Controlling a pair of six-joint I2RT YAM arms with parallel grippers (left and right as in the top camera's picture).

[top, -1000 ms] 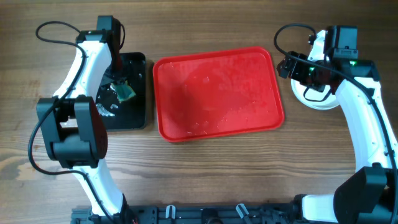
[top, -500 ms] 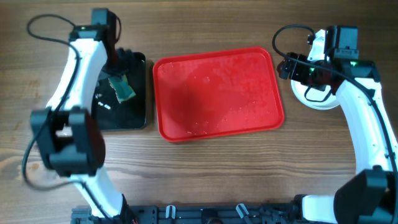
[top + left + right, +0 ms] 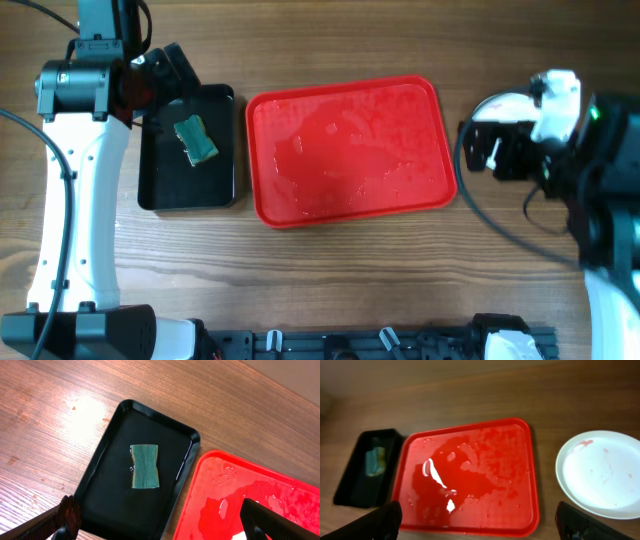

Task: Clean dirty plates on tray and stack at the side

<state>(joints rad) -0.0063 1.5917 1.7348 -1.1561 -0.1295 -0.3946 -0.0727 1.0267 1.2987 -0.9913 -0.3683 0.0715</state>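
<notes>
The red tray (image 3: 350,205) lies in the middle of the table, wet, with no plate on it; it also shows in the left wrist view (image 3: 280,495) and the right wrist view (image 3: 470,435). A white plate (image 3: 605,472) with faint red smears lies on the table right of the tray, partly hidden under my right arm in the overhead view (image 3: 500,104). No mint-green plate shows. My left gripper (image 3: 166,72) (image 3: 162,527) is open and empty, raised above the black tray. My right gripper (image 3: 490,150) (image 3: 480,525) is open and empty, raised high beside the plate.
A small black tray (image 3: 160,190) (image 3: 115,500) (image 3: 350,485) lies left of the red tray with a green sponge (image 3: 196,139) (image 3: 145,466) (image 3: 375,460) on it. Bare wooden table surrounds the trays.
My left arm has lifted up and back from the black tray, leaving the sponge lying there. My right arm has risen away from the plate.
</notes>
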